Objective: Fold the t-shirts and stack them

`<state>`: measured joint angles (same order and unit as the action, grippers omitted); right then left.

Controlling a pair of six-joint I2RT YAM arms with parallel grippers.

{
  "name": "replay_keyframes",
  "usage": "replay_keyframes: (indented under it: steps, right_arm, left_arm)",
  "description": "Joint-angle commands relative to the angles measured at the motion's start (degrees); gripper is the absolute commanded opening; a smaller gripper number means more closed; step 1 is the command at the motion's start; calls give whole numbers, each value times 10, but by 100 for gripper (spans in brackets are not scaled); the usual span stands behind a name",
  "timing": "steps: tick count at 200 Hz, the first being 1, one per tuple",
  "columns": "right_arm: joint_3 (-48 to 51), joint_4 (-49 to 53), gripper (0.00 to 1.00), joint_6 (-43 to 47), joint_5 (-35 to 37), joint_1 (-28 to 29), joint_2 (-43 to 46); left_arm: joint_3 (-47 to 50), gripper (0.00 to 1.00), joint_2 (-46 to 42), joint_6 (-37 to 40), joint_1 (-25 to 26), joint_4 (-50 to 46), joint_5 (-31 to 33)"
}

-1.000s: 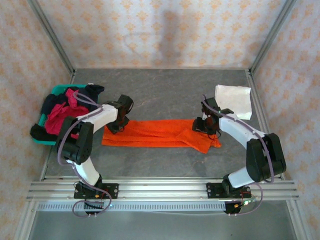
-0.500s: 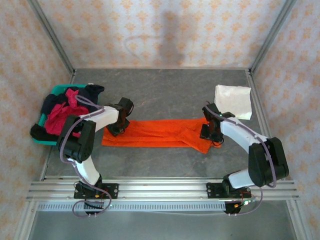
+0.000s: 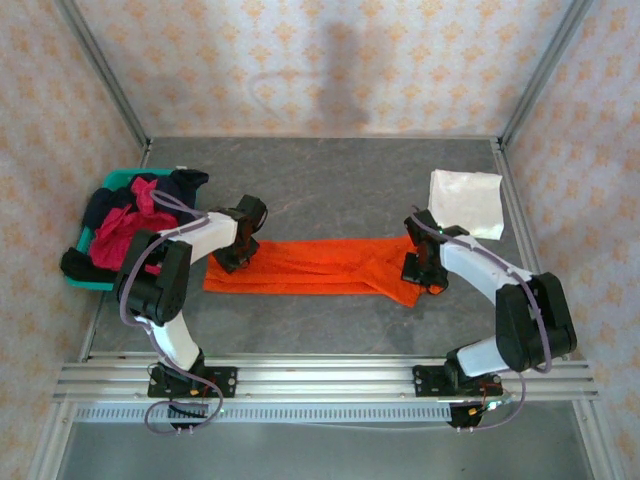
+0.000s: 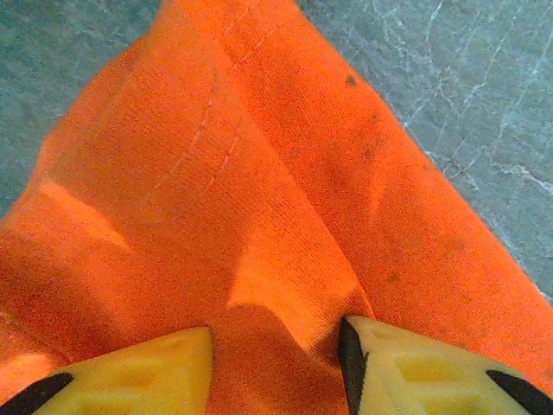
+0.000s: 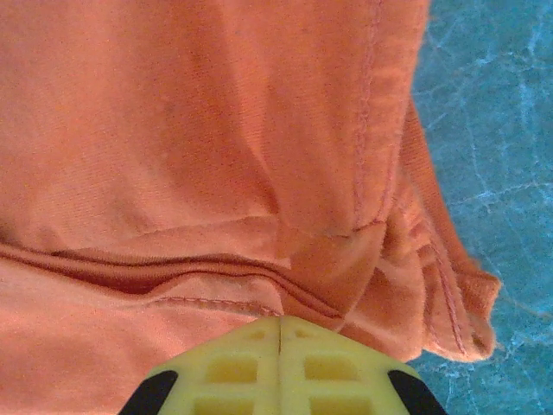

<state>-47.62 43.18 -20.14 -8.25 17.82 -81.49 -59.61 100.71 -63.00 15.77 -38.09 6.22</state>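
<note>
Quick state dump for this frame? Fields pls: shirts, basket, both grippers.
orange t-shirt: folded into a long strip, flat on the table, spanning between the arms
white t-shirt: folded, far right of the table, apart from the orange one
basket: teal, left edge; holds crimson-pink t-shirt and dark t-shirt, unfolded
left gripper: at strip's left end, jaws apart, cloth between them
right gripper: at strip's right end, jaws closed; whether cloth is pinched is unclear
stack: not yet started
</note>
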Motion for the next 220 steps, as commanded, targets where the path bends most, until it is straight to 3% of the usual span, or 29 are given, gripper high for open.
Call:
replay_keyframes:
  steps: [1, 36, 57, 69, 75, 107, 168, 200, 220]
  right_arm:
    - [-22, 29, 0, 9, 30, -3, 28]
    - [-32, 9, 0, 22, 44, -3, 60]
    - [-49, 20, 0, 22, 49, -14, 36]
    - [-53, 35, 21, 19, 45, -16, 18]
    - [-46, 31, 26, 17, 39, -16, 15]
    - [-11, 13, 31, 11, 31, -20, 5]
    - [3, -9, 22, 9, 9, -22, -22]
    - [1, -1, 1, 11, 9, -23, -15]
    - [-7, 12, 0, 12, 15, -23, 5]
  left_arm:
    - [10, 44, 4, -5, 0, -12, 8]
    - [5, 44, 3, -4, 0, -16, 10]
    - [1, 44, 4, -1, 0, -22, 11]
    - [2, 44, 1, -1, 0, -24, 13]
    - [2, 44, -1, -1, 0, -24, 14]
    - [9, 44, -5, -4, 0, -20, 13]
    - [5, 44, 1, -2, 0, -19, 11]
    - [8, 44, -1, -3, 0, -19, 10]
    - [10, 44, -1, -3, 0, -17, 11]
